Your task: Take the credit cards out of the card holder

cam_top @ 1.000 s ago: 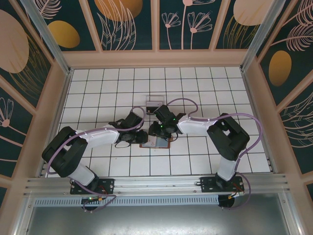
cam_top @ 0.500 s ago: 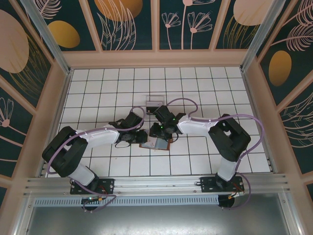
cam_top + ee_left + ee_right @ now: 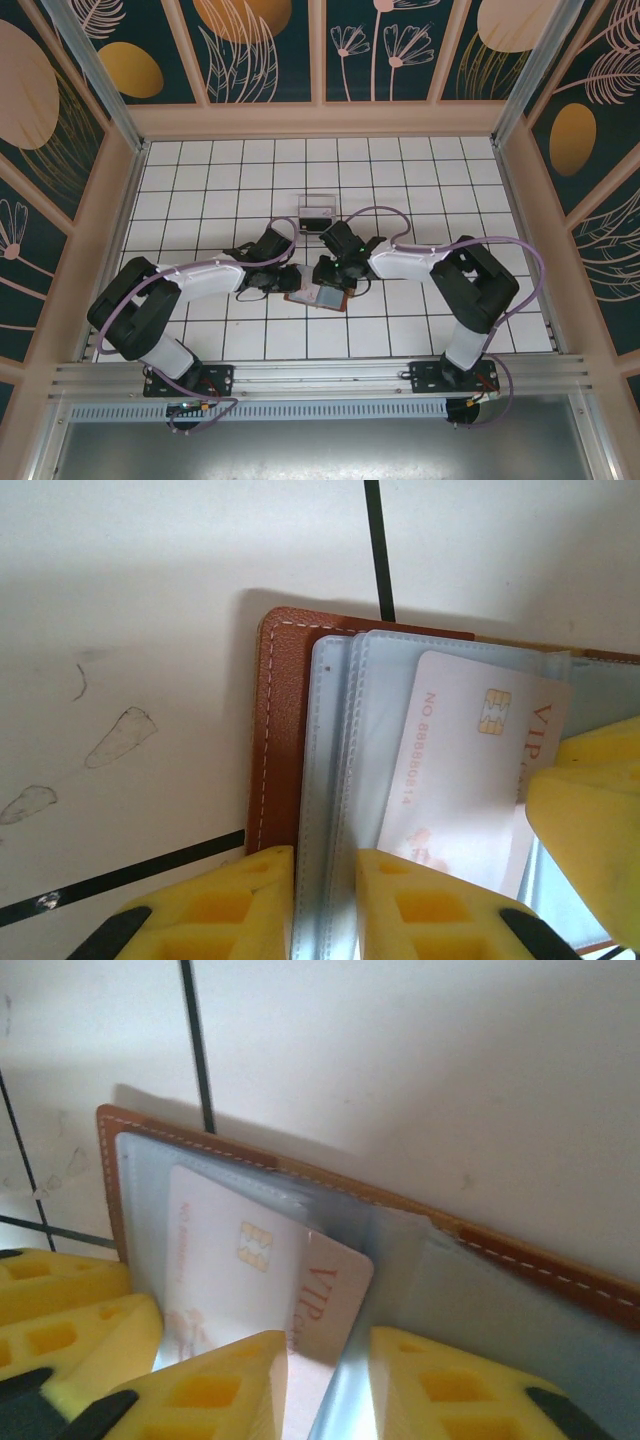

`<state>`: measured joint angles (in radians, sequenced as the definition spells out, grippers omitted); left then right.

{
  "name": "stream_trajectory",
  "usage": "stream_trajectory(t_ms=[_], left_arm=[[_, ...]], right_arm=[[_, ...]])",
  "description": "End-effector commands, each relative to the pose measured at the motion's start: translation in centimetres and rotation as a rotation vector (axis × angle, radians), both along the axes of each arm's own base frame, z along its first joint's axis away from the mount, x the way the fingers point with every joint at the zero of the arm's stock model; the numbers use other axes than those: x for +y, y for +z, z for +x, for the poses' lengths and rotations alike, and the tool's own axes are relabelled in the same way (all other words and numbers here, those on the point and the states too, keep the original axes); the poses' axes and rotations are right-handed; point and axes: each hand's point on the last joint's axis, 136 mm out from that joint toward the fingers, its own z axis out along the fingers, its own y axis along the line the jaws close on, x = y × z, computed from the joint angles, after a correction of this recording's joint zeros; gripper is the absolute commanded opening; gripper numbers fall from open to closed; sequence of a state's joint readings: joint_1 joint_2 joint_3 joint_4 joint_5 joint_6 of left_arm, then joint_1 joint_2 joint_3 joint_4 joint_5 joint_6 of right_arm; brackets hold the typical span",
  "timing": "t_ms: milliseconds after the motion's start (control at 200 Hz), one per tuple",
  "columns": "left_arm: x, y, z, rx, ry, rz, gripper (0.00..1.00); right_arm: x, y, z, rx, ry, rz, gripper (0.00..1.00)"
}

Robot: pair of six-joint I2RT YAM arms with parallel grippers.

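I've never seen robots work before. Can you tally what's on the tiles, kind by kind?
Card holder: 1
Credit card, visible in its sleeve: 1
Clear plastic tray: 1
Robot grippers, left gripper and right gripper: 2
Total: 5

The right arm [image 3: 345,262] has shifted rightward, and the card holder [image 3: 322,296] rotated slightly.

Brown card holder [image 3: 282,730], pale-blue lining, yellow claws
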<state>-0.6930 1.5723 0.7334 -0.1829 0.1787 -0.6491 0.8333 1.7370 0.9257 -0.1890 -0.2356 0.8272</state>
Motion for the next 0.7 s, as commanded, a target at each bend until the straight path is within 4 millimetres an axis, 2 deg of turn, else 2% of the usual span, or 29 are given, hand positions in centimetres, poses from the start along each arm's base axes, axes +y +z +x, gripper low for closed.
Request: stream_trajectory(t_ms=[0,395,696], left_arm=[[2.15,-2.76,-1.62,0.086,0.02,0.109,0.23],[2.3,-3.19,-2.1,0.11,0.013,0.118,0.22],[2.26,-3.59,-2.54,0.13,-0.005,0.124,0.22]], right_arm=[[-0.02,-0.08,-0.37,0.014,-0.011,0.058,0.24],[-0.07,-0.13,-0.71,0.014,-0.029,0.189,0.15],[-0.05,0.2,-0.86,0.024,-0.05,0.295,0.15]])
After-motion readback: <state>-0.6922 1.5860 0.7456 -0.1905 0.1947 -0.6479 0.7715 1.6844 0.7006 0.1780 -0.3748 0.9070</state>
